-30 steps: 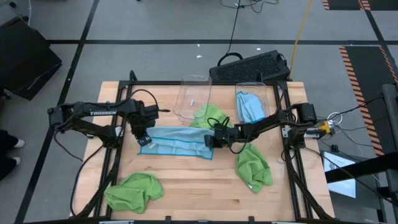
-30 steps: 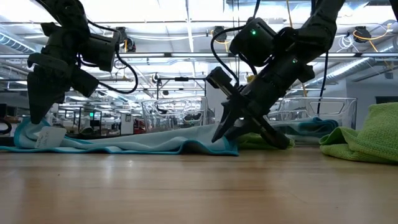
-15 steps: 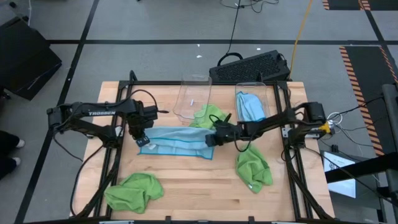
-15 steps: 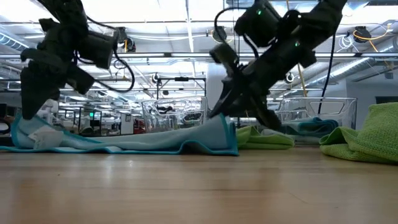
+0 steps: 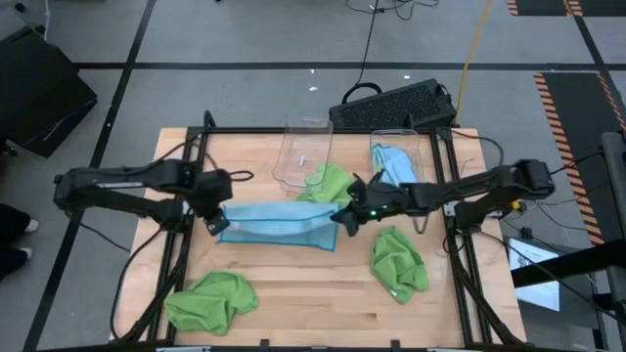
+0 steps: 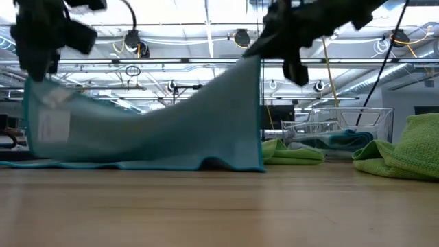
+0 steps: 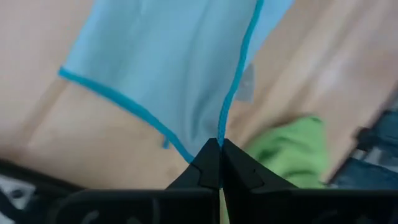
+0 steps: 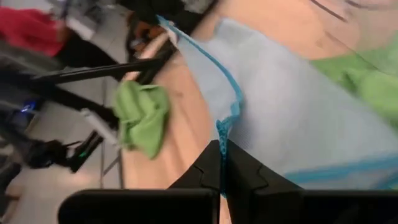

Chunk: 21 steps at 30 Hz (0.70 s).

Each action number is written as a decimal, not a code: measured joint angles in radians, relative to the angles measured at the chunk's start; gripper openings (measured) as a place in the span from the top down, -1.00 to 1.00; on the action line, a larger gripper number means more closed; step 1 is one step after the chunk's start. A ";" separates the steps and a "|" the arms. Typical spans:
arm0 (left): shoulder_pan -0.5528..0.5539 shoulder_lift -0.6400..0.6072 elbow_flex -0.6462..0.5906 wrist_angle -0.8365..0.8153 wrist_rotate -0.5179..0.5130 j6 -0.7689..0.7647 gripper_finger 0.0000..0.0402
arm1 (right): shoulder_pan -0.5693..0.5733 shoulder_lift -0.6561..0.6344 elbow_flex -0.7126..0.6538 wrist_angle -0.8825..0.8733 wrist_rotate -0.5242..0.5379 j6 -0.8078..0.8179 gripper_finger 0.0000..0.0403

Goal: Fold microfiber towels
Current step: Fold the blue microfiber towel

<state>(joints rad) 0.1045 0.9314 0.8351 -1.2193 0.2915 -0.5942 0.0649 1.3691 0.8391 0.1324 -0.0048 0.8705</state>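
Folding looks barely begun. Left claw (image 5: pixel 217 221) and right claw (image 5: pixel 344 216) are each clamped on a corner of one blue towel (image 5: pixel 279 223), its lifted edge stretched between them while the opposite edge rests on the table (image 5: pixel 293 293). Three green towels (image 5: pixel 210 298) lie crumpled and unfolded around it, and another blue towel (image 5: pixel 394 168) sits in a bin (image 5: pixel 423 147). No folded towel is visible. Both claws are cut off at the top of the low view, and the bin's clear walls are hard to trace.

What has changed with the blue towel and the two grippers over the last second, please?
The left gripper was already pinching one of the blue towel's corners; the right closed on another, and both have raised one edge off the table, so it hangs like a curtain. The green towels and bins stayed put.
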 joint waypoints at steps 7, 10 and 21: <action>-0.242 -0.058 0.186 0.049 -0.146 -0.158 0.99 | 0.062 -0.154 0.000 -0.019 0.014 -0.012 1.00; -0.338 -0.041 0.279 0.114 -0.225 -0.211 0.99 | 0.105 -0.206 0.000 -0.024 0.055 -0.012 1.00; -0.639 0.218 0.575 0.251 -0.328 -0.285 0.99 | 0.293 -0.373 0.001 -0.026 0.056 0.023 1.00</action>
<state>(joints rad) -0.5346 1.1495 1.4099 -0.9684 -0.0362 -0.8794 0.3575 0.9962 0.8398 0.1068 0.0517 0.8937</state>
